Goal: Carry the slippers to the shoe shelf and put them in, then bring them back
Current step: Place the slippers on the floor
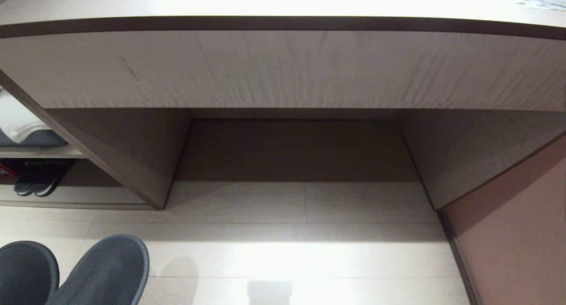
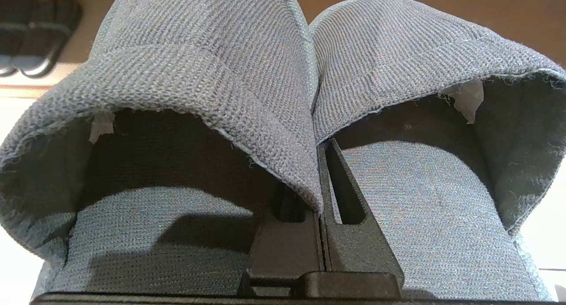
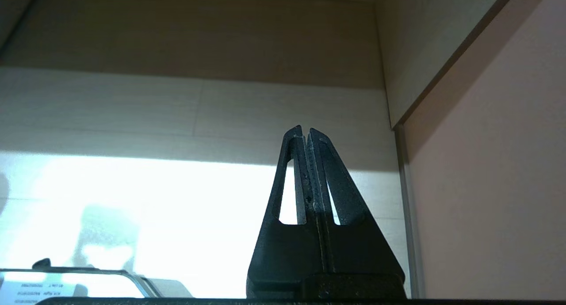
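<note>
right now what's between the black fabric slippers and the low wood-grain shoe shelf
Only pale floor tiles lie between the black fabric slippers and the low wood-grain shoe shelf, seen in the head view.

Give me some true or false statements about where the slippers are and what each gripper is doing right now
1. The left gripper is shut on the slippers, pinching their inner edges together. True.
2. The right gripper holds one slipper. False: it is shut and empty.
3. The slippers already lie in the shoe shelf. False: the left gripper holds them out in front of it, above the floor.
4. Another dark pair sits in the shoe shelf. True.
5. The desk recess straight ahead holds shoes. False: none show there.
</note>
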Robot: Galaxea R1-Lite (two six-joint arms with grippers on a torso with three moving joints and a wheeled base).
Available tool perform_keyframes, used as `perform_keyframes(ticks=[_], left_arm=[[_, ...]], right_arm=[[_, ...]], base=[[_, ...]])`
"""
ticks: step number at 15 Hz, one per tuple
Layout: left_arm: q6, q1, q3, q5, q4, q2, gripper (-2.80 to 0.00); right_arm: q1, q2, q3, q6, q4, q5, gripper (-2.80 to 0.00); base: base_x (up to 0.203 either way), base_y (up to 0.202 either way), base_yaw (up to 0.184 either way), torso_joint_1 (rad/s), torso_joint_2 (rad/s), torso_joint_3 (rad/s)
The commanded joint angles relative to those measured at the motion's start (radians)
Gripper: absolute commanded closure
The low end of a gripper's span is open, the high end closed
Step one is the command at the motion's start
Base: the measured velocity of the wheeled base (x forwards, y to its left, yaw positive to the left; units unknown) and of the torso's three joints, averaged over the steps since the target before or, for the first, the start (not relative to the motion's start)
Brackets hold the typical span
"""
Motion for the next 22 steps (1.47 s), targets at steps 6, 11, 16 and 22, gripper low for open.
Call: perform_keyframes(ticks=[6,11,16,22], left_arm=[[0.000,0.000,0.000,0.000,0.000,0.000,0.00],[0.000,0.000,0.000,0.000,0.000,0.000,0.00],[0.000,0.000,0.000,0.000,0.000,0.001,0.00],[0.000,0.000,0.000,0.000,0.000,0.000,0.00]], right_arm=[[0.000,-0.039,0.040,-0.001,-0.001,0.000,0.00],[0.000,-0.039,0.040,-0.001,-0.001,0.000,0.00],[0.000,-0.039,0.040,-0.001,-0.001,0.000,0.00],[0.000,-0.039,0.040,-0.001,-0.001,0.000,0.00]], base=[[0.000,0.000,0.000,0.004,0.00,-0.197],[0.000,0.000,0.000,0.001,0.00,-0.197],[0.000,0.000,0.000,0.002,0.00,-0.199],[0.000,0.000,0.000,0.003,0.00,-0.196]])
